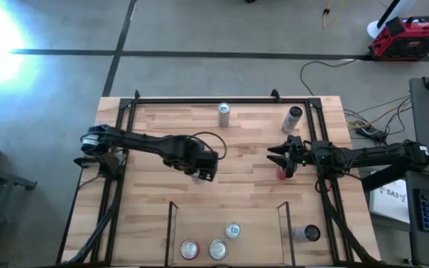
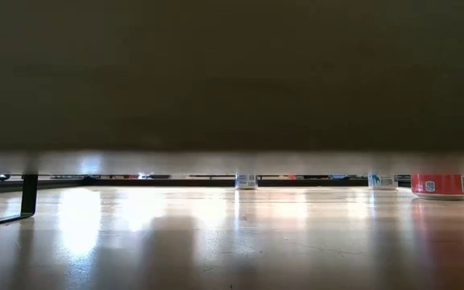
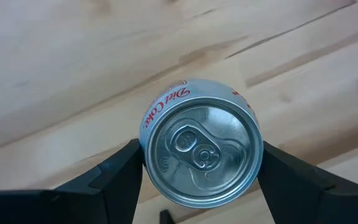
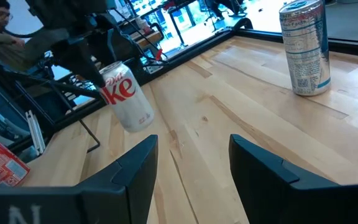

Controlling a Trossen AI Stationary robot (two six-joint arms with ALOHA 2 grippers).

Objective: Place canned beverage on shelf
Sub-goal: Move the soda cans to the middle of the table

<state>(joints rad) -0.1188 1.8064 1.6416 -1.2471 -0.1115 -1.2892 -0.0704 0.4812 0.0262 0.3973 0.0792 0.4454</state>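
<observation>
My left gripper [image 1: 202, 170] is over the middle of the table, shut on a silver Diet Coke can [image 3: 199, 149], which also shows in the right wrist view [image 4: 126, 98]. My right gripper [image 1: 278, 156] is open and empty at the middle right, with a red can [image 1: 281, 173] standing just beside it. The shelf [image 1: 226, 216] is the small bay at the table's near edge between two thin black rails. Three cans stand upright on its wood floor. My left gripper pinches the Diet Coke can between its two fingers, one on each side of the can's wall [image 3: 144, 155] just below the top rim. The fingers come from above, pointing down. The can is tilted [image 4: 129, 115] and looks lifted clear of the table.
A silver-blue can [image 1: 224, 114] stands at the far middle, and another can [image 1: 294, 117] at the far right. A dark-topped can [image 1: 308, 233] stands outside the shelf's right rail [image 1: 281, 227]. The large black frame [image 1: 214, 99] rings the table. Bare wood lies between the grippers and the shelf.
</observation>
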